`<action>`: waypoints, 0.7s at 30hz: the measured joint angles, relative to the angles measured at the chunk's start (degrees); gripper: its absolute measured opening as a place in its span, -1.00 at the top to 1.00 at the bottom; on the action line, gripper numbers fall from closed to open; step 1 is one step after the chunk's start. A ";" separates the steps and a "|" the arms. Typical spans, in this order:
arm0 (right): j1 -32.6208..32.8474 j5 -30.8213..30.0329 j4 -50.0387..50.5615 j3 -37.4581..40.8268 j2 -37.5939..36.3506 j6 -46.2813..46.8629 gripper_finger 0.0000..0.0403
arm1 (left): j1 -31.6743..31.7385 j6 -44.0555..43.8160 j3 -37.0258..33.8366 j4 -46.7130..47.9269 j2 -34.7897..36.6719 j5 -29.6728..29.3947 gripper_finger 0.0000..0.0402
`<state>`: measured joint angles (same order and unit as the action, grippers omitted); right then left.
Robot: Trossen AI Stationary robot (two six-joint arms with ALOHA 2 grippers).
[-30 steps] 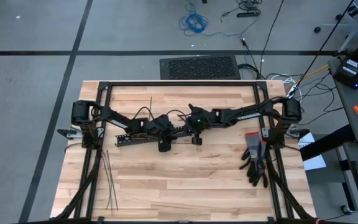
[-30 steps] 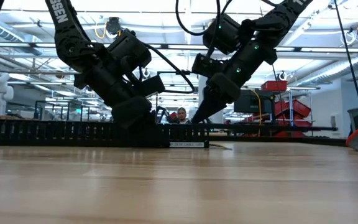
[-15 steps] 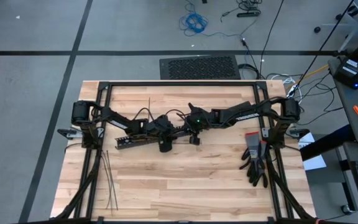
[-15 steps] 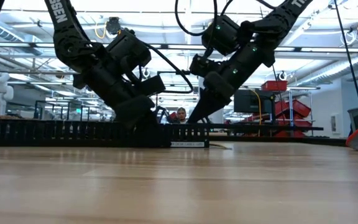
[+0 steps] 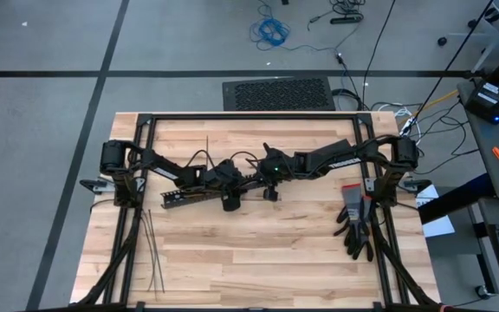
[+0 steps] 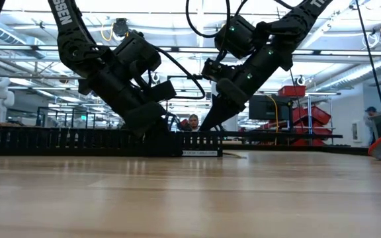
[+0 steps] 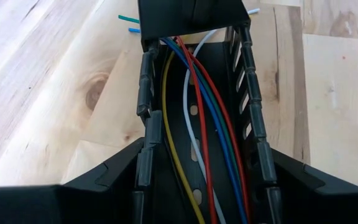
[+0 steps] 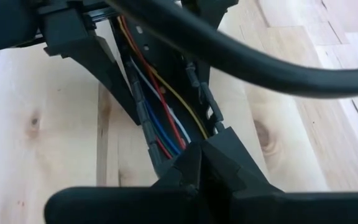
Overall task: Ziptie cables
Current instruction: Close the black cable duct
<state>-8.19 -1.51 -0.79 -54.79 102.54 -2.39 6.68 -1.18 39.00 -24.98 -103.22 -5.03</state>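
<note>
Pale wooden boards make up the table (image 5: 258, 251), which stands on a grey floor with cords trailing behind it. Across its middle lies a long black slotted duct (image 5: 199, 190), and the cables (image 7: 207, 146), red, blue, white, yellow and green wires, run along inside its channel between the slotted walls. The left end effector (image 5: 230, 204) straddles the duct, one finger outside each wall, jaws spread wide around it; whether they press the walls cannot be told. The right end effector (image 5: 270, 195) is clenched tight, its tip down at the duct's end where the wires come out, so the two arms crowd each other closely at the table's centre. The zipties (image 5: 152, 251), thin dark strips, lie loose near the table's front left, well apart from both arms, and one more thin strip (image 5: 208, 147) lies behind the duct. Black gloves (image 5: 357, 224) rest at the right edge. Beyond the table, a person (image 6: 192, 123) shows far back in the room.
</note>
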 joint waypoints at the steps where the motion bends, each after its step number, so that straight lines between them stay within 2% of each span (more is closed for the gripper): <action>1: 0.00 -0.13 -0.14 0.01 0.00 -0.06 1.00 | 0.00 -0.01 0.02 0.04 0.00 -0.02 -0.25; 11: 0.05 -3.13 -0.05 0.08 -0.73 -0.19 1.00 | 0.11 -0.04 0.13 0.34 0.00 -0.43 -0.25; 17: 0.04 -3.53 3.34 0.32 -3.45 -0.38 1.00 | 0.11 -0.01 0.20 0.38 0.00 -0.36 -0.25; 21: 0.04 -5.91 5.76 0.32 -4.02 -0.27 1.00 | 0.10 -0.01 0.20 0.39 0.00 -0.35 -0.25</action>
<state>-8.14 -7.42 4.98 -54.48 98.52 -2.66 6.78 -1.19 39.20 -24.59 -103.22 -5.38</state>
